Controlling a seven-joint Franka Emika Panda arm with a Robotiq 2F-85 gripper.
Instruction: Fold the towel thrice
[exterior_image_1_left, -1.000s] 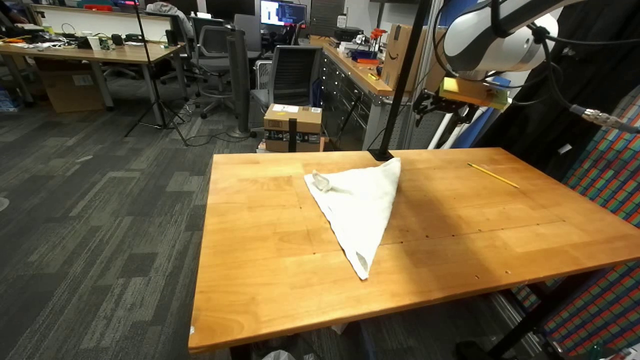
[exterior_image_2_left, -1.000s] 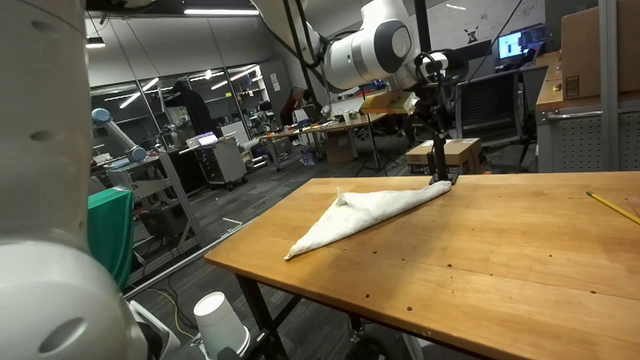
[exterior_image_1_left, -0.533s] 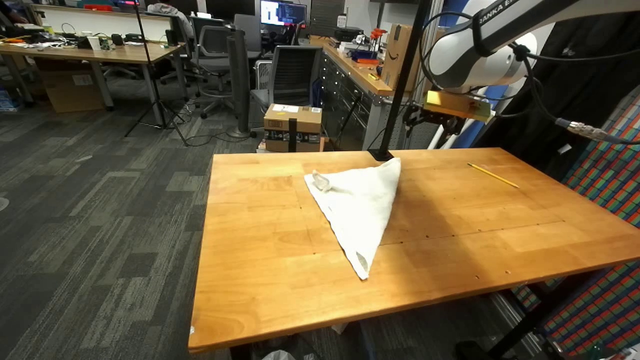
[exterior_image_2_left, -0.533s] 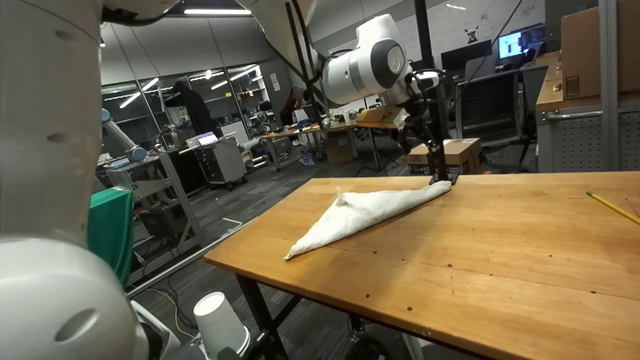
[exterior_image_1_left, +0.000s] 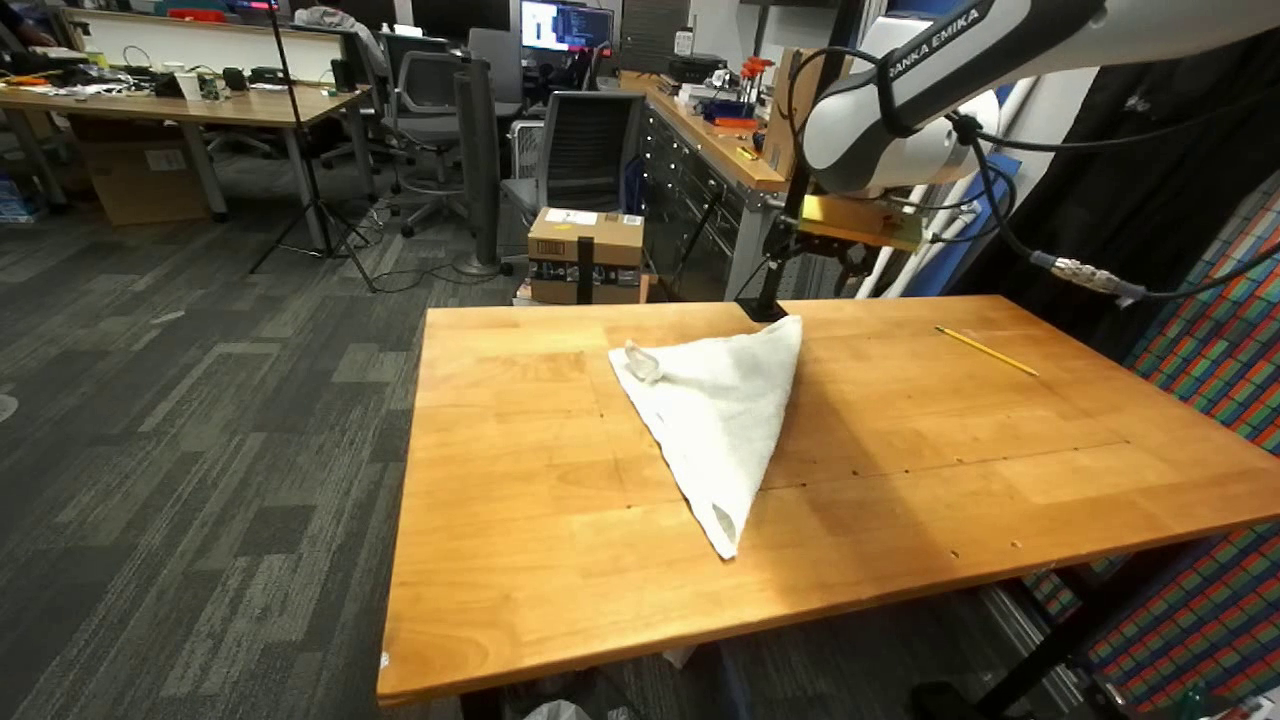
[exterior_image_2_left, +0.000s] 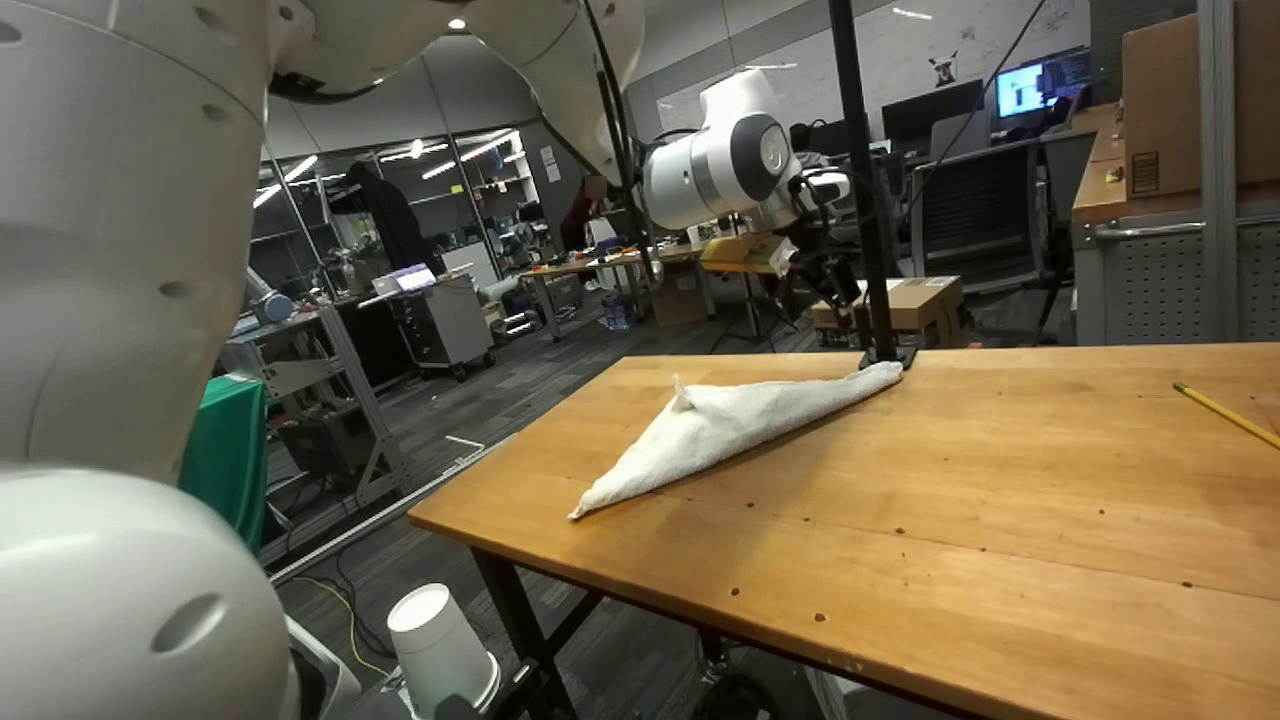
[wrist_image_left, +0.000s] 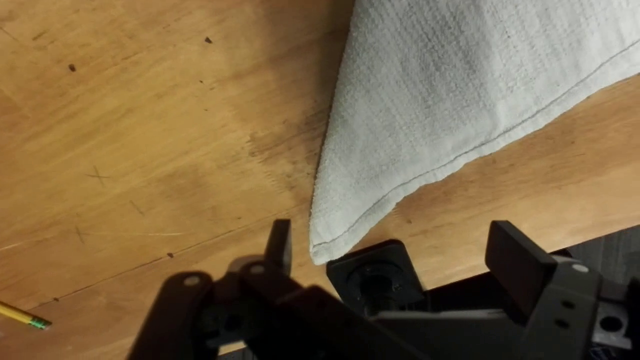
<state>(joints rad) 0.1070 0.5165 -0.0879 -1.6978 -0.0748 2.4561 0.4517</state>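
Observation:
The white towel lies on the wooden tabletop as a folded triangle, towel (exterior_image_1_left: 720, 410) in an exterior view and towel (exterior_image_2_left: 730, 425) in another angle. A small crumpled bit (exterior_image_1_left: 643, 363) stands up near one corner. In the wrist view a narrow tip of the towel (wrist_image_left: 430, 100) points toward the jaws and ends beside the post's base. My gripper (wrist_image_left: 392, 235) is open, its two fingers wide apart with nothing held. Both exterior views show the gripper (exterior_image_1_left: 815, 262) above the table's far edge, near the post and clear of the cloth.
A black post (exterior_image_1_left: 800, 210) rises from a square base (wrist_image_left: 375, 270) at the table's far edge, close to the towel's tip and my gripper. A yellow pencil (exterior_image_1_left: 987, 350) lies on the tabletop (exterior_image_1_left: 1000, 430). Cardboard boxes (exterior_image_1_left: 585, 250) stand beyond the table.
The arm has come down and swung closer to the post and the towel's far tip. The jaws stay open; towel and pencil have not moved.

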